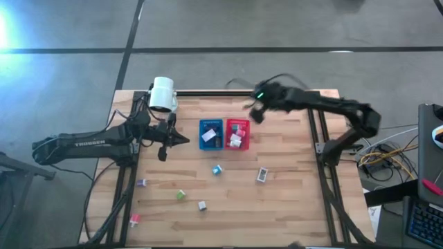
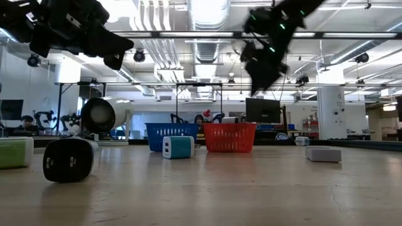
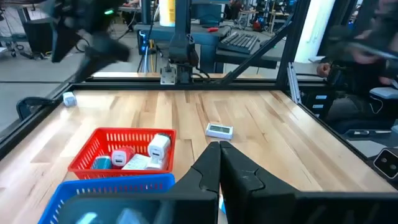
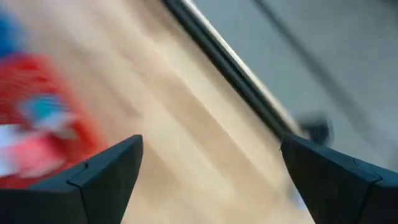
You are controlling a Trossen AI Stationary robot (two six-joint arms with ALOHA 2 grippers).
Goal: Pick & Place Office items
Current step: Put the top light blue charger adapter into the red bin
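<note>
Small office items lie loose on the wooden table: a teal piece [image 1: 217, 169], a white-grey piece [image 1: 262, 175], a purple one [image 1: 142, 182], a green one [image 1: 181, 195], a grey one [image 1: 202, 205] and a pink one [image 1: 135, 219]. More pieces sit in the blue bin [image 1: 211, 133] and the red bin [image 1: 237, 133]. My left gripper [image 1: 181, 140] is shut and empty, hovering just left of the blue bin, its closed fingers [image 3: 219, 155] pointing over both bins. My right gripper [image 1: 250, 112] hangs open and empty, raised above the table's far side beyond the red bin [image 4: 37, 124].
A large white cylinder lamp [image 1: 163, 93] lies at the table's far left, behind my left arm. Black frame rails [image 1: 320, 138] run along the table's left, right and far edges. Bare wood lies between the bins and the loose pieces nearer the front.
</note>
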